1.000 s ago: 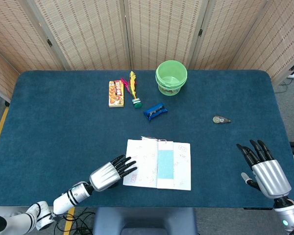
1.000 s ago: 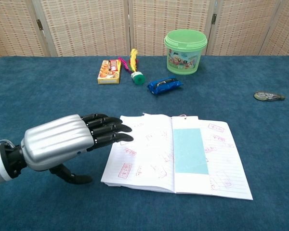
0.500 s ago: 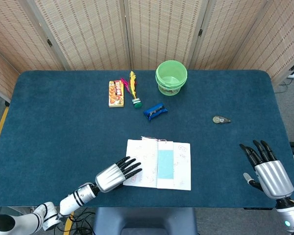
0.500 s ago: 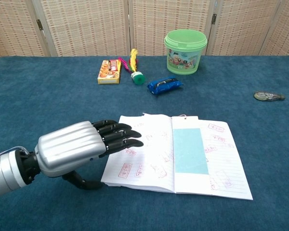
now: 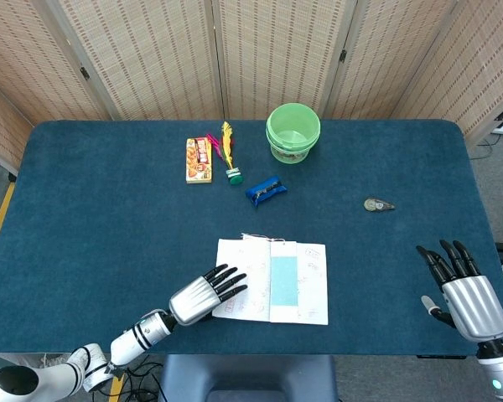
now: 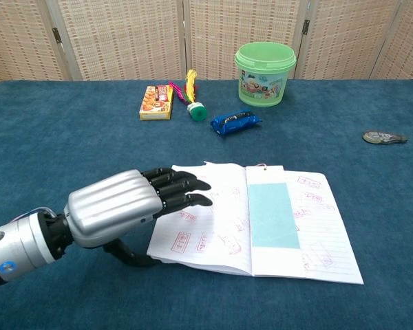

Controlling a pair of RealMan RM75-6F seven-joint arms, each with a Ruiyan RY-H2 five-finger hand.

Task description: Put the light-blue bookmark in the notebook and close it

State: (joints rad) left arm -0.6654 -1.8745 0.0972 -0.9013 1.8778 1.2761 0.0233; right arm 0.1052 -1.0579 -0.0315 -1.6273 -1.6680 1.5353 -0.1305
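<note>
Blue table: left hand (image 6: pixel 134 203) flat, empty, fingers over open notebook (image 6: pixel 220 227).

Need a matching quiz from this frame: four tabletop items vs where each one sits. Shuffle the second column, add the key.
Things:
1. light-blue bookmark
2. green bucket
3. left hand
4. orange snack box

Places:
A. far side of the table, near the screen
B. over the notebook's left page edge
C. lying on the open pages
D. left of the feathered shuttlecock

Pairs: 1-C, 2-A, 3-B, 4-D
</note>
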